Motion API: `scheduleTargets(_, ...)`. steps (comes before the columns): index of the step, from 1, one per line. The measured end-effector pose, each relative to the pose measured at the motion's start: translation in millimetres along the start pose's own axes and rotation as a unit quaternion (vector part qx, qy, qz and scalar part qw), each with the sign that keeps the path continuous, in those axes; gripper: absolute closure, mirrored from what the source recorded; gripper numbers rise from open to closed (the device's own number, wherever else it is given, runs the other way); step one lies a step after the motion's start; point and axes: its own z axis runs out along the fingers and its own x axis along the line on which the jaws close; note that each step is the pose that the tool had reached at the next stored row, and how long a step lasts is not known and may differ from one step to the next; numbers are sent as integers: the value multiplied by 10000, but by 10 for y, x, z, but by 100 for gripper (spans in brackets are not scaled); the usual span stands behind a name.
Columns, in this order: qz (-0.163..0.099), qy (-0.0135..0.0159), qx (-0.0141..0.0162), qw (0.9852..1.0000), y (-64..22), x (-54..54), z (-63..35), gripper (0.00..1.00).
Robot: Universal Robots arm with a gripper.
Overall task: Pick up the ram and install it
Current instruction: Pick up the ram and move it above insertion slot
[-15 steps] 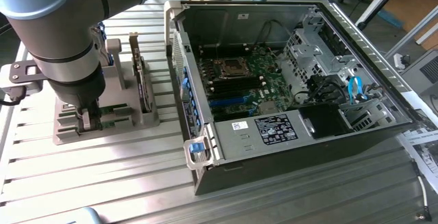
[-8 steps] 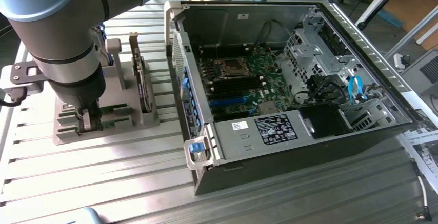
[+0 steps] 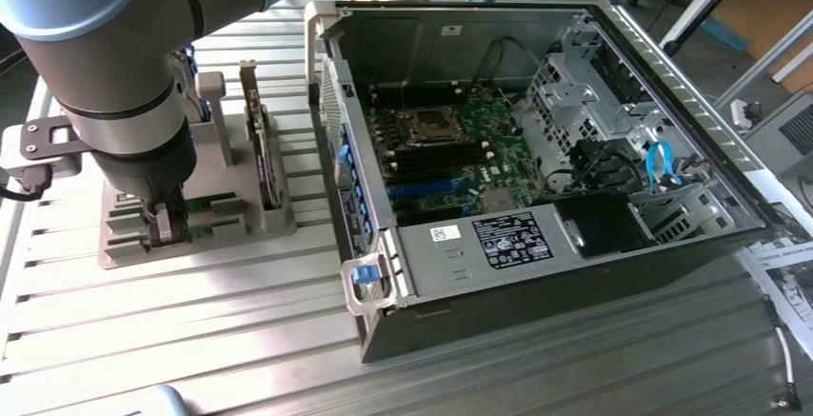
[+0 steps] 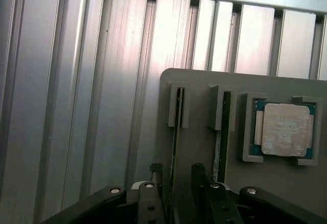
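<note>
Upon holder [image 4: 196, 86] — two rams [image 4: 179, 106], one CPU [image 4: 283, 129]

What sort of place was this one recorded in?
Probably a robotics lab or workshop bench for computer assembly: an open PC case sits on a slotted aluminium table, beside a grey fixture holding ram sticks and a CPU chip.

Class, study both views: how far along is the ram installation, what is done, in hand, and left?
Done: the gripper sits at the grey holder, open fingers either side of one ram. In hand: nothing gripped yet; that ram and its twin stand in their slots. Left: gripping, lifting, and seating it on the motherboard inside the open case.
</note>
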Motion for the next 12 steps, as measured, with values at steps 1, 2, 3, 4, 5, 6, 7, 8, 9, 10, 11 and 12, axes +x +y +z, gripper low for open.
scheduleTargets(1,0,0,1,10000,0,0,1,64)
scheduleTargets(2,0,0,1,10000,0,0,0,64)
scheduleTargets(3,-1,0,0,10000,0,0,0,64)
scheduleTargets(4,-1,0,5,10000,0,0,1,64)
scheduleTargets(5,0,4,34,10000,0,-1,2,64)
scheduleTargets(6,0,10,82,10000,0,-1,3,64)
scheduleTargets(7,-1,16,132,9999,0,0,4,64)
scheduleTargets(8,-2,22,179,9998,0,0,5,64)
scheduleTargets(9,-2,23,192,9998,-1,0,5,64)
scheduleTargets(10,-2,24,192,9998,-1,0,5,64)
scheduleTargets(11,-2,23,192,9998,-1,0,5,64)
scheduleTargets(12,-2,24,192,9998,-1,0,5,64)
